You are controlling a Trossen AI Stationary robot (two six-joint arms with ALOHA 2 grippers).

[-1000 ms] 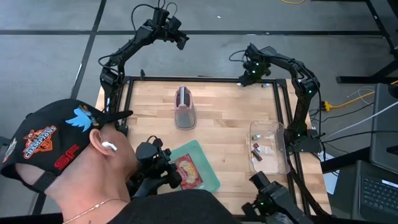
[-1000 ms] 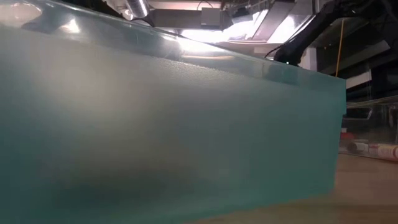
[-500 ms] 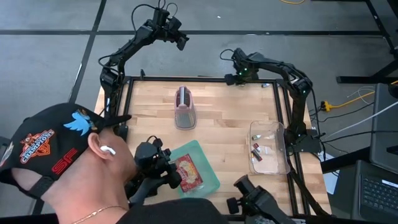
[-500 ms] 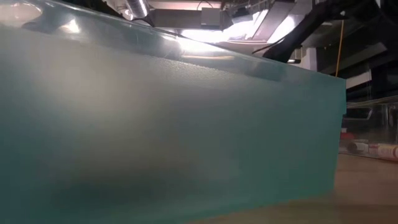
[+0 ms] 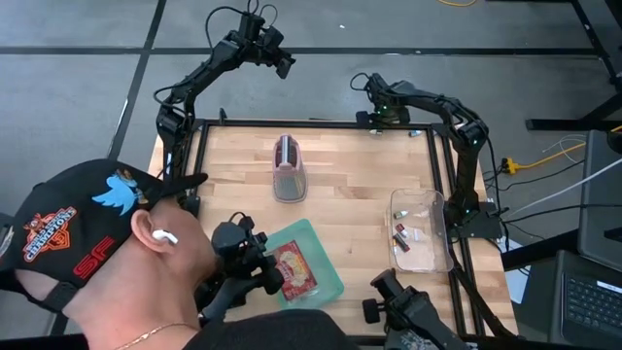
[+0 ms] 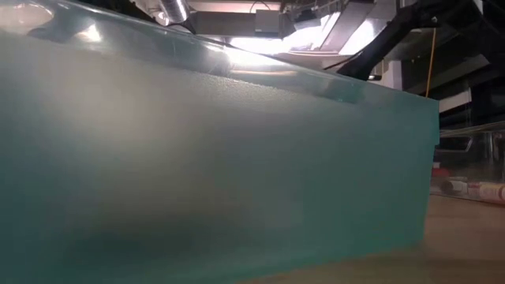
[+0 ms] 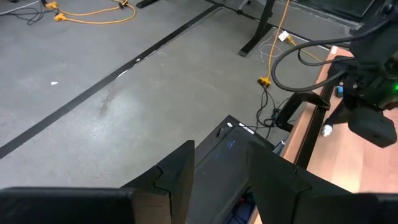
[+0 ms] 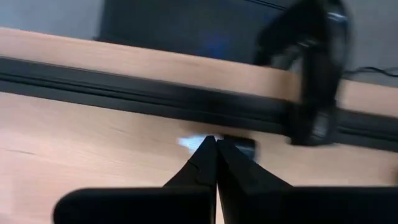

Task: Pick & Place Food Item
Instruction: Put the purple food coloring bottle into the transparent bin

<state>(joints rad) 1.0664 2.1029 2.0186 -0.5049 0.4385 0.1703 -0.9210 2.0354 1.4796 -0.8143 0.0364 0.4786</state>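
A red food packet lies flat on a teal tray near the table's front edge. A pinkish-grey container stands at the table's middle, toward the far side. My right gripper is shut and points down over the far edge rail. In the right wrist view its tips end at a small white-and-dark thing on the wood. My left gripper hangs high beyond the far edge, open, with a black case on the floor ahead of it. My right gripper comes from above with shut fingers, close to the small white-and-dark thing by the far rail. The fingers hide the spot, so I cannot tell whether they touch it or the table.
A clear bin with small packets stands at the right edge. A person in a dark cap leans over the near left corner. The teal tray's wall fills the low view. A black rail runs along the far edge.
My right gripper has swung along the far rail toward the table's left, sunk a little and rolled about its own axis. The person's head has shifted at the near left. The tray, packet and container have kept still.
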